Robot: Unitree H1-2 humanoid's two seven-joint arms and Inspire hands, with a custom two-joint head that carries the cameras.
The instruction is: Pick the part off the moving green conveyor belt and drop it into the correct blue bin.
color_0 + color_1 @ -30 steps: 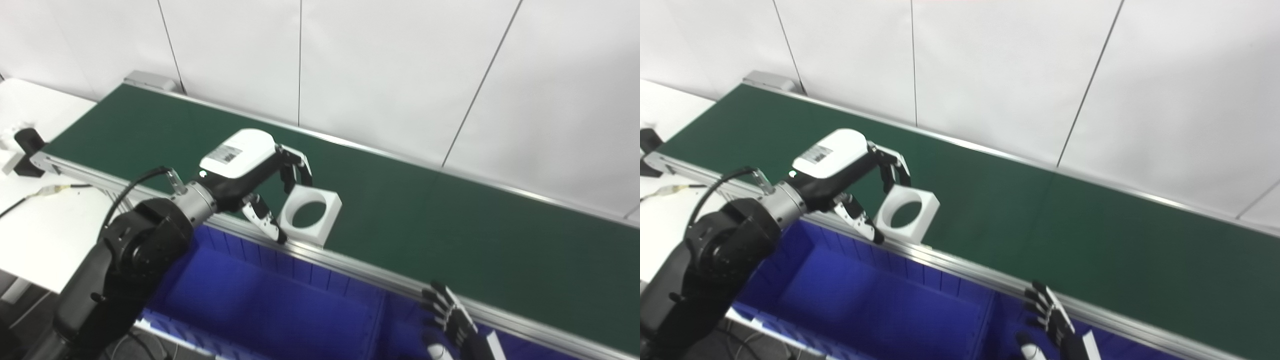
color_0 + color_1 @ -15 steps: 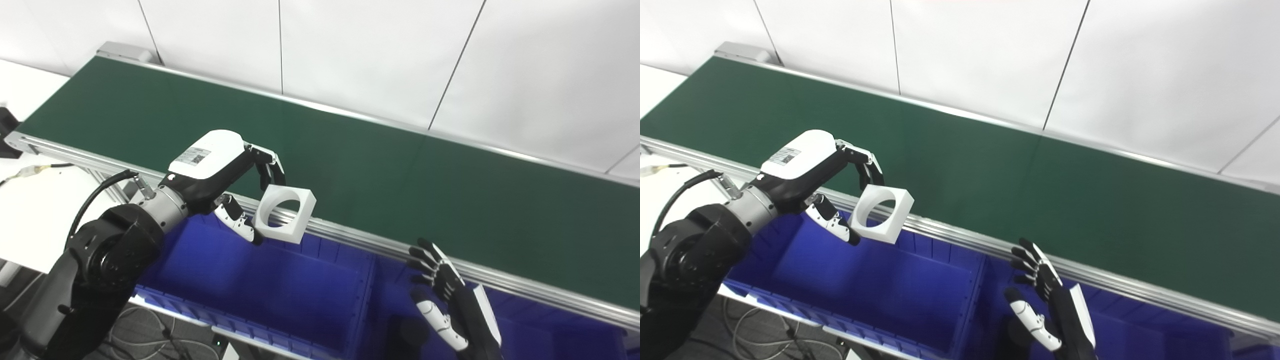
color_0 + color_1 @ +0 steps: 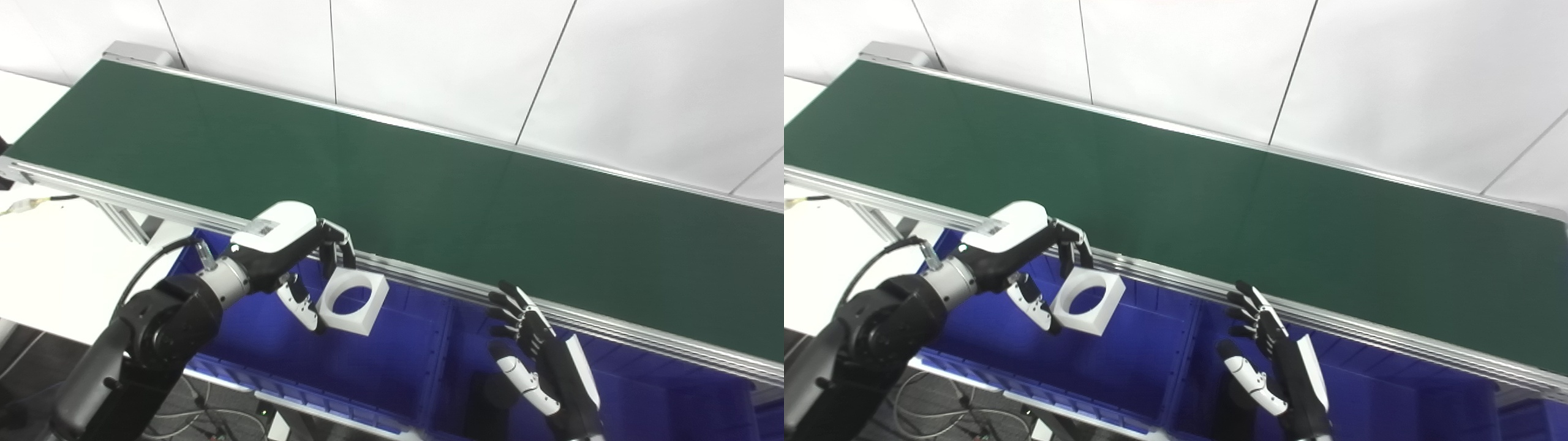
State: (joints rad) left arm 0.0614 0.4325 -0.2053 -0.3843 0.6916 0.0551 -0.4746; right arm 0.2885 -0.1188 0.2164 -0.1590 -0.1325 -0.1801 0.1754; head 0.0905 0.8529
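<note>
White square part with a round hole (image 3: pixel 352 294), pinched at its left edge by the left hand (image 3: pixel 288 257): fingers over the top rim, thumb below, closed on it. Part hangs clear of the green conveyor belt (image 3: pixel 392 184), past the belt's near rail and over the left blue bin (image 3: pixel 392 367), not touching its floor or walls. It is tilted, hole facing up and toward the camera, flat and squarish with no clear long axis. The key relation: the bin lies directly below the part, so letting go looks like all that's left, if this is the correct bin, which can't be told.

Right hand (image 3: pixel 1268 361) holds nothing, fingers spread, waiting over the next bin (image 3: pixel 1366 398), well apart from the part.

The right eye view shows a bit more of the belt's right side and of the right bin; the left eye view cuts those off.
</note>
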